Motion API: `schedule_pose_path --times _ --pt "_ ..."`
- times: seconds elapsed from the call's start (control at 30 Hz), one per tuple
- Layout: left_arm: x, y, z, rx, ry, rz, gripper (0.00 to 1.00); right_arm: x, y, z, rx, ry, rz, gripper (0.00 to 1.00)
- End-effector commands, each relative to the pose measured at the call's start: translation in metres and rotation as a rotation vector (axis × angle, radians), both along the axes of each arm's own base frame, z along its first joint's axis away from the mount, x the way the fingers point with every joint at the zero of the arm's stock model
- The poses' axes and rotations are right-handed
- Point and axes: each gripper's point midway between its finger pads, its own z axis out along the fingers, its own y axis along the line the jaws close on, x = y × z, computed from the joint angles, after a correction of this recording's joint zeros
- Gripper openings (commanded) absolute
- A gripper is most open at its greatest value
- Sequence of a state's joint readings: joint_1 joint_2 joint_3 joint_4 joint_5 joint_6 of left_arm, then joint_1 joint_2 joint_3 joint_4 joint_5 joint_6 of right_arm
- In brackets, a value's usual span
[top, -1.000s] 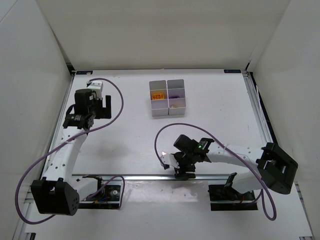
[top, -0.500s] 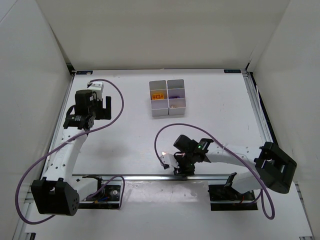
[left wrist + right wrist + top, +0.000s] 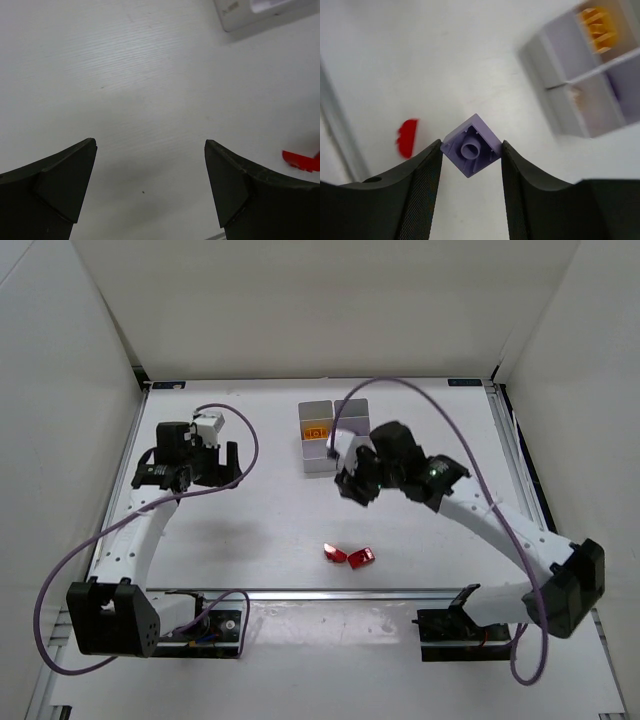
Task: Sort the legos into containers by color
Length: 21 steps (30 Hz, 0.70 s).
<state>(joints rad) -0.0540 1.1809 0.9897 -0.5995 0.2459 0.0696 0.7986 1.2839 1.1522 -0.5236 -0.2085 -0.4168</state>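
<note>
Right wrist: purple lego (image 3: 471, 152) in the grip of the right hand (image 3: 471, 148); left hand (image 3: 150, 150) wide.

The left arm (image 3: 135, 540) and right arm (image 3: 500, 525) are built of white links joined by black housings. A purple cable (image 3: 55, 580) is looped along each. The left gripper (image 3: 150, 144) is fitted with black, wedge-shaped fingers (image 3: 60, 185); finely meshed inner faces are seen on the right gripper (image 3: 471, 142).
</note>
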Motion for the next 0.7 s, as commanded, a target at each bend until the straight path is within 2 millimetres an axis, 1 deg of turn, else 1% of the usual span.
schedule_pose_path --times 0.0,0.03,0.07,0.1,0.13,0.17,0.2,0.23,0.27,0.3,0.33,0.37,0.4,0.43,0.47,0.5,0.53,0.57,0.6,0.63,0.67 --pt "-0.016 -0.031 0.011 -0.155 0.013 -0.118 0.99 0.078 0.0 0.026 0.082 -0.035 -0.236 0.11" --pt "-0.015 -0.03 0.01 -0.151 0.015 -0.121 1.0 0.102 -0.011 0.027 0.085 -0.038 -0.306 0.11" --pt "-0.013 -0.029 0.011 -0.141 0.011 -0.113 0.99 0.127 -0.01 0.014 0.08 -0.022 -0.361 0.11" --pt "-0.011 -0.025 0.011 -0.124 0.008 -0.105 0.99 0.146 -0.013 0.016 0.095 -0.026 -0.401 0.11" --pt "-0.008 -0.023 0.014 -0.114 -0.001 -0.098 0.99 0.17 -0.017 0.034 0.134 -0.061 -0.444 0.11" --pt "-0.004 -0.022 0.016 -0.103 -0.009 -0.097 0.99 0.188 -0.013 0.024 0.134 -0.049 -0.463 0.11" --pt "-0.003 -0.021 0.015 -0.1 -0.006 -0.092 0.99 0.199 -0.013 0.021 0.136 -0.044 -0.478 0.11" --pt "-0.001 -0.02 0.017 -0.098 -0.006 -0.083 0.99 0.215 -0.013 0.035 0.165 -0.062 -0.498 0.11" --pt "0.001 -0.02 0.016 -0.097 -0.004 -0.08 0.99 0.224 -0.013 0.033 0.166 -0.057 -0.511 0.11" --pt "0.003 -0.019 0.019 -0.098 -0.006 -0.071 0.99 0.234 -0.011 0.013 0.142 -0.024 -0.52 0.1" --pt "0.005 -0.018 0.02 -0.097 -0.01 -0.062 0.99 0.243 -0.009 0.021 0.16 -0.032 -0.528 0.1" --pt "0.006 -0.017 0.022 -0.095 -0.017 -0.054 1.0 0.251 -0.015 0.018 0.157 -0.03 -0.547 0.1" --pt "0.006 -0.016 0.023 -0.089 -0.018 -0.054 1.0 0.257 -0.014 0.004 0.146 -0.009 -0.549 0.1" --pt "0.007 -0.013 0.024 -0.079 -0.024 -0.043 1.0 0.261 -0.016 0.001 0.142 -0.007 -0.557 0.1" --pt "0.007 -0.011 0.024 -0.072 -0.027 -0.038 0.99 0.269 -0.02 0.003 0.148 -0.016 -0.57 0.1" --pt "0.007 -0.01 0.024 -0.067 -0.03 -0.035 0.99 0.273 -0.023 0.0 0.147 -0.014 -0.572 0.1" --pt "0.007 -0.007 0.022 -0.058 -0.025 -0.028 0.99 0.277 -0.021 -0.006 0.141 -0.007 -0.573 0.1" --pt "0.008 -0.006 0.023 -0.051 -0.032 -0.027 0.99 0.281 -0.027 -0.008 0.14 -0.003 -0.585 0.1" --pt "0.008 -0.005 0.022 -0.05 -0.029 -0.024 0.99 0.282 -0.027 -0.011 0.14 0.006 -0.583 0.11" --pt "0.007 -0.005 0.02 -0.049 -0.023 -0.023 0.99 0.281 -0.027 -0.02 0.127 0.028 -0.576 0.11" --pt "0.008 -0.004 0.021 -0.048 -0.026 -0.02 0.99 0.281 -0.027 -0.022 0.123 0.032 -0.574 0.11"
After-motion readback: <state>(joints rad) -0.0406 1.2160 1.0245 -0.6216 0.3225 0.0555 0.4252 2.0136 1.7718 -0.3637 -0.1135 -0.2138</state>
